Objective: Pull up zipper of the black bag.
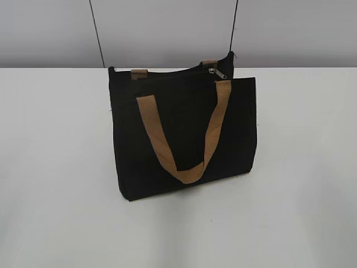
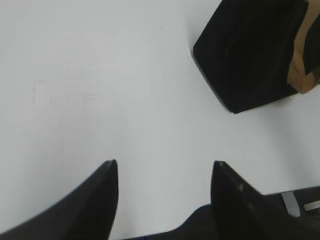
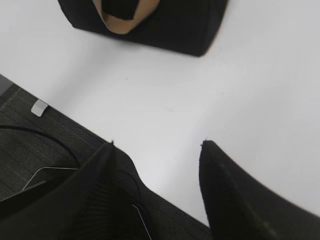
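Observation:
The black bag stands upright on the white table, with a tan strap handle hanging down its front. The silvery zipper sits at the right end of the bag's top edge. Neither gripper shows in the exterior view. My left gripper is open and empty over bare table; a lower corner of the bag lies at the upper right of its view. My right gripper is open and empty near the table's front edge; the bag's bottom lies far ahead of it.
The white table spreads all round the bag. A grey wall with two thin dark cables stands behind. The right wrist view shows the table's edge and dark carpet floor below it.

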You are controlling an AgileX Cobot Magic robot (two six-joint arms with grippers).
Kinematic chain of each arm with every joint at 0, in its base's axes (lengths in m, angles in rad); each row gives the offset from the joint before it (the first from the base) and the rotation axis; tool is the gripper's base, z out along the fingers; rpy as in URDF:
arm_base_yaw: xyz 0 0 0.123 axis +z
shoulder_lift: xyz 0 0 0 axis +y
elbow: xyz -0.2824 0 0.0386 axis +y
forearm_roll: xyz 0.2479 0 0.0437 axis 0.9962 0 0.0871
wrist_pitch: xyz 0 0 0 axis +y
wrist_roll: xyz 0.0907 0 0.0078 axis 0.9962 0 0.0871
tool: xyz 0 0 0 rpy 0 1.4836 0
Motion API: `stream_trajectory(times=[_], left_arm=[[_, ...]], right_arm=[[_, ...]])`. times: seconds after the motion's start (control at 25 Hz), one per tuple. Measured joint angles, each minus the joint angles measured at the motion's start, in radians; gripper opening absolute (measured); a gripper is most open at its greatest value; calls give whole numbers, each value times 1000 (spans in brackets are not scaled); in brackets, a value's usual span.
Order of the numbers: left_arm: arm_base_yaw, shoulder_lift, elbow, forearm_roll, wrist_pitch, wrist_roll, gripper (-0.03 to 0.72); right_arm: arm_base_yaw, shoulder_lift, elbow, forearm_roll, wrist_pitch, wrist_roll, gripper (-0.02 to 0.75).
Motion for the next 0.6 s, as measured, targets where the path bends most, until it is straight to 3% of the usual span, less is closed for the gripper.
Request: stream_trajectory(times=[0.32,0.6], left_arm=[[0,-180,25,20,-20,20,444],[0,-185,34,22,-40,30,401]], right_arm=[[0,-300,98,-146,71,184,413],[0,-345,105,-212,57,229,413]])
